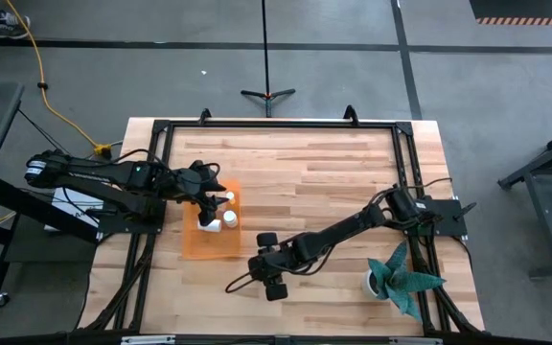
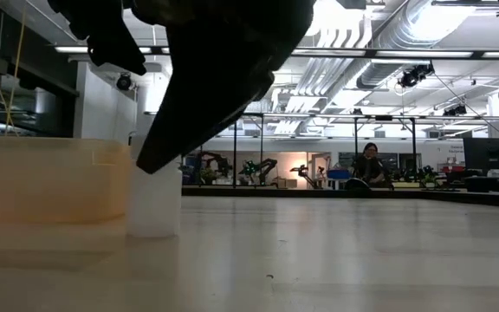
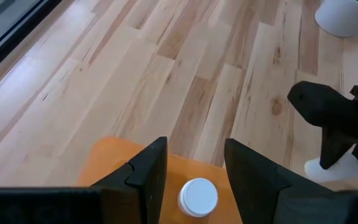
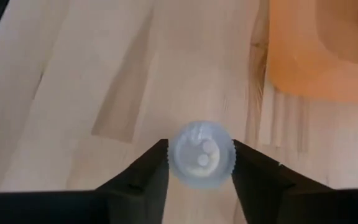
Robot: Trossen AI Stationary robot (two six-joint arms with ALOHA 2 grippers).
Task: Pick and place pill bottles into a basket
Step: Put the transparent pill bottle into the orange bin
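The orange basket (image 1: 199, 244) lies at the table's left. Three white pill bottles are in it (image 1: 230, 220); one shows from above in the left wrist view (image 3: 197, 197). My left gripper (image 1: 209, 204) hangs open over the basket, its fingers on either side of that bottle's cap and above it. My right gripper (image 1: 264, 266) is just right of the basket, near its front corner, closing on another pill bottle (image 4: 201, 154). That bottle stands beside the basket wall (image 2: 50, 182) in the low view (image 2: 154, 204). My right gripper is about to pinch the pill bottle by the sides of its cap (image 4: 173, 155) between its two fingers. The fingers come from above, pointing down. The bottle is upright, and its base (image 2: 154, 230) appears to rest on the table.
A teal plant-like object in a white pot (image 1: 401, 278) stands at the near right. Black frame rails (image 1: 405, 172) run along the table's edges. A person (image 2: 371, 165) sits far behind the table.
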